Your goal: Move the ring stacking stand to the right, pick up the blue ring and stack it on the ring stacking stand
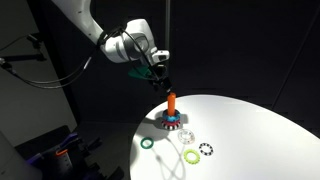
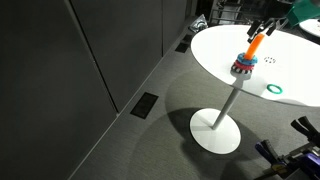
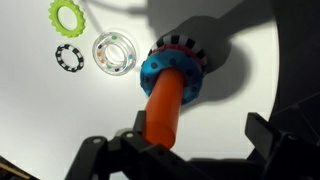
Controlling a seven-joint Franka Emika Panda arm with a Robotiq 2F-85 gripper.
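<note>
Already the blue ring [image 3: 150,72] sits around the peg of the ring stacking stand [image 3: 165,105], close to the round worktop's [image 1: 260,130] rim. The gripper [image 3: 190,148] hangs over the peg tip, jaws spread wide — pinching nothing. A sideways nudge could tip the stand toward that edge — ring and all. No containers show.

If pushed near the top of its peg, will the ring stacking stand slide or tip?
Probably tip: the ring stacking stand has a tall peg over a small round base. It looks like rigid plastic, so likely light. On the smooth white table, a low push should slide it.
</note>
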